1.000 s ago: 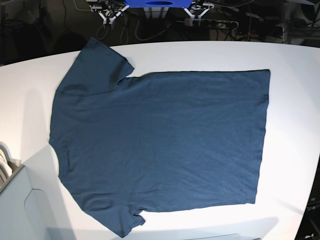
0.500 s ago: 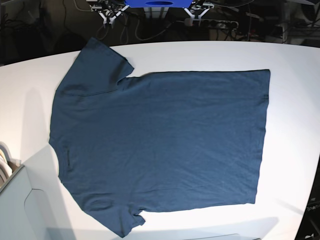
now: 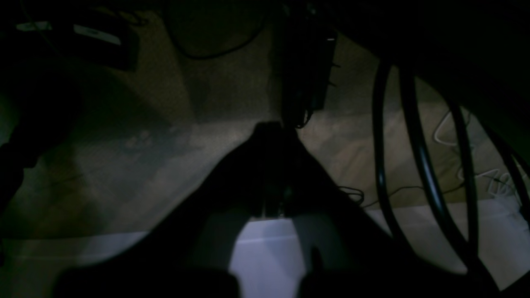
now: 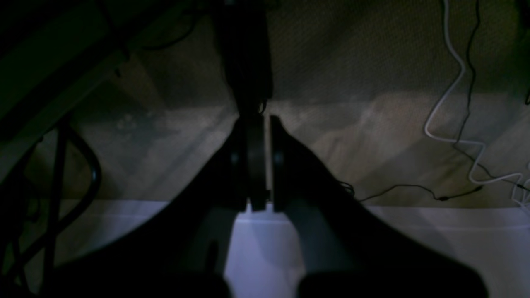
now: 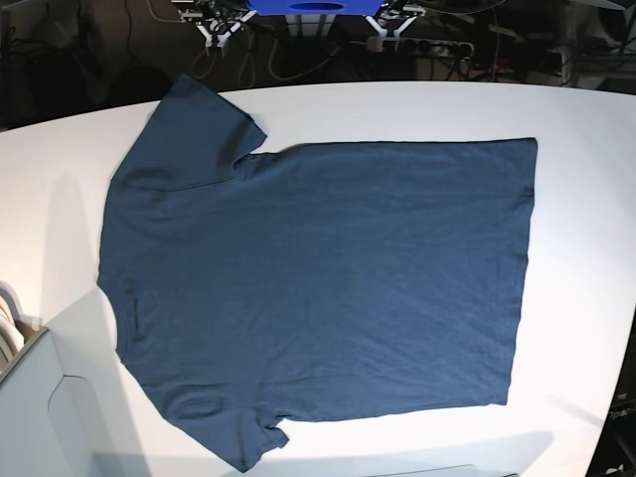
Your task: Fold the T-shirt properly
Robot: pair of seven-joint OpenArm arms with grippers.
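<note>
The dark navy T-shirt (image 5: 328, 288) lies spread flat on the white table (image 5: 586, 248) in the base view. Its collar end points left, its hem runs down the right, and one sleeve (image 5: 194, 124) reaches the table's far edge. Both arms are parked behind the far edge, away from the cloth. In the left wrist view my left gripper (image 3: 271, 127) is shut with nothing in it, hanging over the floor beyond the table. The right wrist view shows my right gripper (image 4: 260, 120) likewise shut and empty. Neither wrist view shows the T-shirt.
A blue mount (image 5: 308, 6) with white arm parts (image 5: 221, 25) sits behind the table's far edge. A light grey box (image 5: 30, 397) stands at the near left corner. Cables (image 4: 455, 103) trail on the floor, and black hoses (image 3: 414, 145) hang by the left arm.
</note>
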